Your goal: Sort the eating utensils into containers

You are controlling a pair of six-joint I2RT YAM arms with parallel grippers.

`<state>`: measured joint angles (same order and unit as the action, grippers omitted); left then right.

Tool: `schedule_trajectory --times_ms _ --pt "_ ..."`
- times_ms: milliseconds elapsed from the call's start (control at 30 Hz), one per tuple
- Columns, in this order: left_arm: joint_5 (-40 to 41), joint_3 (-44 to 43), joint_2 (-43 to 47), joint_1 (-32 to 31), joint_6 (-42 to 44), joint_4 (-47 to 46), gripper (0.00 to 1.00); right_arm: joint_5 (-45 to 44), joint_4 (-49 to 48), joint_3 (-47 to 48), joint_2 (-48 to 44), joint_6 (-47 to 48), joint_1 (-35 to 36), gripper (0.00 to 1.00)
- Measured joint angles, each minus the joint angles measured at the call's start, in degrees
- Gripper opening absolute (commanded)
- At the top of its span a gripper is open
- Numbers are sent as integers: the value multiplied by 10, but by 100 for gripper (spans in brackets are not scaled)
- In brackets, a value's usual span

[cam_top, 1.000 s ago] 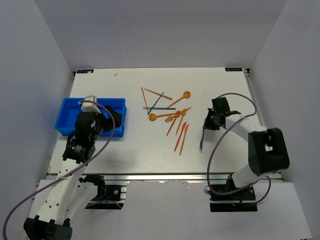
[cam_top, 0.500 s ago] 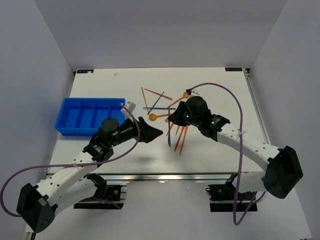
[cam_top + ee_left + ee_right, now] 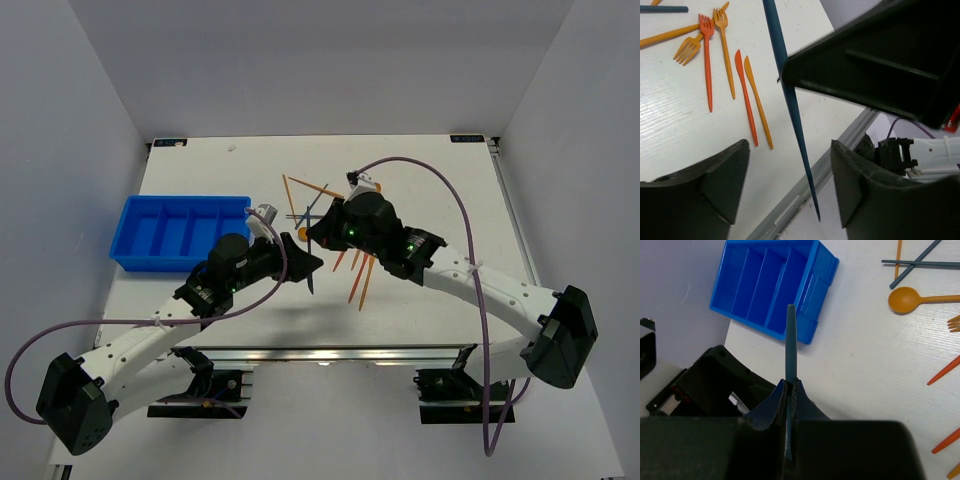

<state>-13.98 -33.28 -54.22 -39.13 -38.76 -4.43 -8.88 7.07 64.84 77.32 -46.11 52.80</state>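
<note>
A: White table (image 3: 440, 180), grey walls (image 3: 300, 70) all round. Where is the blue utensil?

B: Off the table, held in the air near the middle. The blue utensil (image 3: 790, 335) is to the right of the bin (image 3: 140, 262) and left of the red knife (image 3: 746, 100).

A: Who has it?

B: The right gripper (image 3: 789, 382). Its fingers are pinched tight on the shaft, and the free end sticks out beyond them.

A: And the left gripper?

B: The left gripper (image 3: 790, 149) faces it from the left with its fingers spread wide. The utensil's thin, pointed end runs through the gap between them. I see it touch neither finger.

A: The rest?

B: The rest lie flat on the table. The red knife is close beside an orange knife (image 3: 759, 105). Three forks (image 3: 705, 25) lie just beyond those. An orange spoon (image 3: 910, 299) and two crossed blue sticks (image 3: 917, 262) lie farther back.

A: The bin?

B: At the table's left side, with its compartments side by side.
</note>
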Motion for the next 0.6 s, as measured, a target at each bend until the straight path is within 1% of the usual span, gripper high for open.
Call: schedule_trajectory --times_ms 100,200,233,300,367,433,500,533,567,600 --pt "10 -4 0 0 5 1 52 -2 1 0 0 0 11 0" --pt "13 -5 0 0 10 -3 27 -2 1 0 0 -2 15 0" --pt "13 -5 0 0 8 -4 27 -2 0 0 0 -2 15 0" --pt "13 -5 -2 0 11 -8 12 1 -1 0 0 -4 16 0" --pt "16 -5 -7 0 13 -8 0 1 -2 0 0 -4 15 0" --pt "16 -7 -14 0 16 -10 0 1 -1 -2 0 -3 13 0" --pt "20 -13 -21 0 22 -5 0 0 -1 -3 0 -4 11 51" --pt "29 -20 -24 0 26 8 0 5 -2 -3 0 0 9 89" --pt "39 -28 -26 0 29 21 0 5 -2 -3 -1 -5 8 89" --pt "67 -46 -31 -1 40 59 0 8 -1 -5 -7 -1 3 89"
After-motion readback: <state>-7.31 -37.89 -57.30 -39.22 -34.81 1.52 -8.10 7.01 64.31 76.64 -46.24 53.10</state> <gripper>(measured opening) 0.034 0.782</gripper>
